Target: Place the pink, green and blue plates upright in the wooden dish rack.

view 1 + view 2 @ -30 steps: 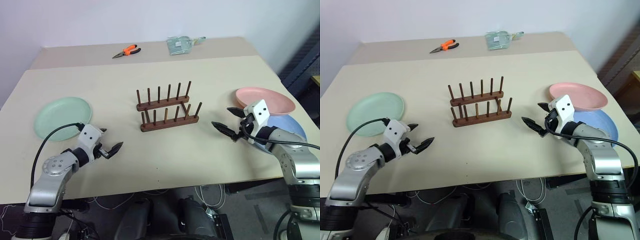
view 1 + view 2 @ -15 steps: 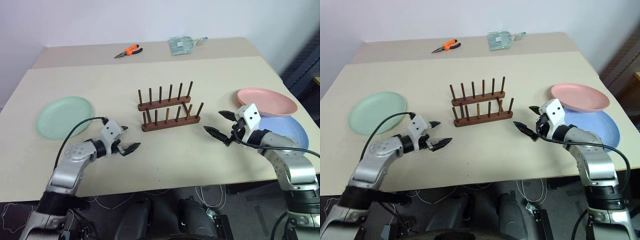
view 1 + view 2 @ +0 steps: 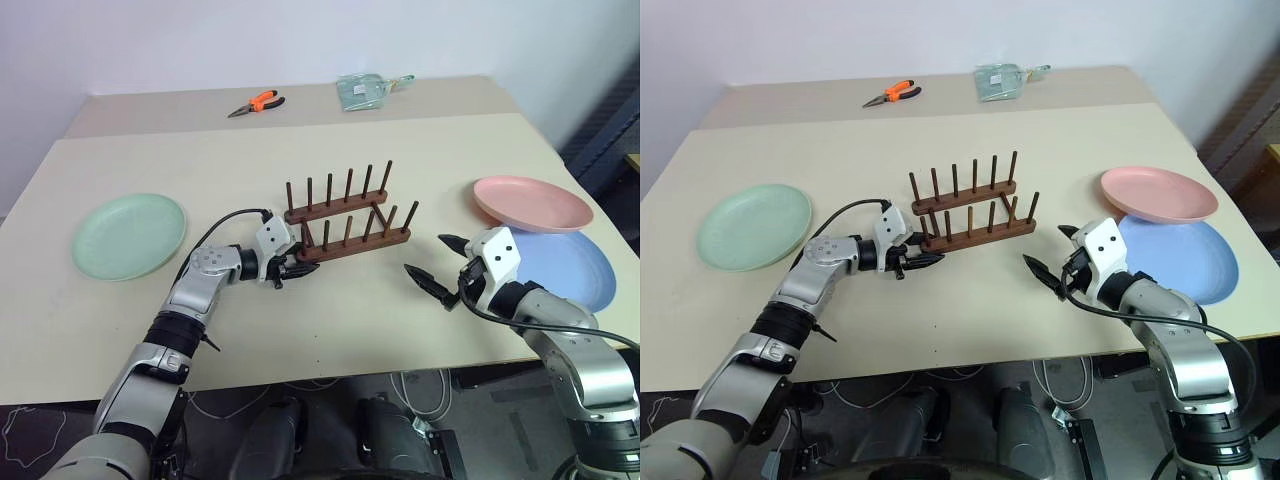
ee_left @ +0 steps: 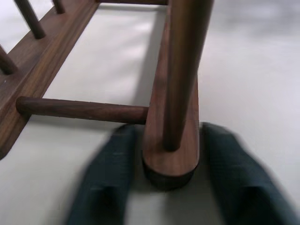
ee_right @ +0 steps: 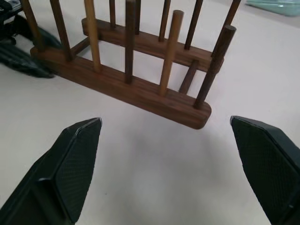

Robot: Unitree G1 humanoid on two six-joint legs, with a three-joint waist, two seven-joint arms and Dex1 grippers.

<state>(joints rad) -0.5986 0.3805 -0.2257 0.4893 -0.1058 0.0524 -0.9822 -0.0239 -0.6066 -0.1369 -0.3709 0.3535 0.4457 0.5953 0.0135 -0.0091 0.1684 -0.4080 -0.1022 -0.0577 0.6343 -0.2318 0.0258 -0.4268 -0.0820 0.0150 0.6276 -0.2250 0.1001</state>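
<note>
Where the head views take in the whole table (image 3: pixel 330 330), the rack (image 3: pixel 345 222) stands near its middle with every peg bare, the left gripper (image 3: pixel 296 266) at its left end and the right gripper (image 3: pixel 437 272) a little off its right end, apart from it. The left wrist view settles what those wide views leave unclear: the two dark fingers (image 4: pixel 105 183) sit narrow, one on each side of the rounded end of the rack's nearer base bar, pinching it just below the end peg. The right wrist view shows the right gripper's fingers (image 5: pixel 70 159) spread wide with nothing between them, looking along the table at the rack's other end, and it catches the left gripper (image 5: pixel 21 54) at the far end of the rack. The green plate (image 3: pixel 128 235) lies flat at the table's left. The pink plate (image 3: pixel 532 202) lies at the right, its edge overlapping the blue plate (image 3: pixel 565 268) just nearer the robot. Orange-handled pliers (image 3: pixel 252 102) and a clear packet (image 3: pixel 365 88) lie on the far table.
</note>
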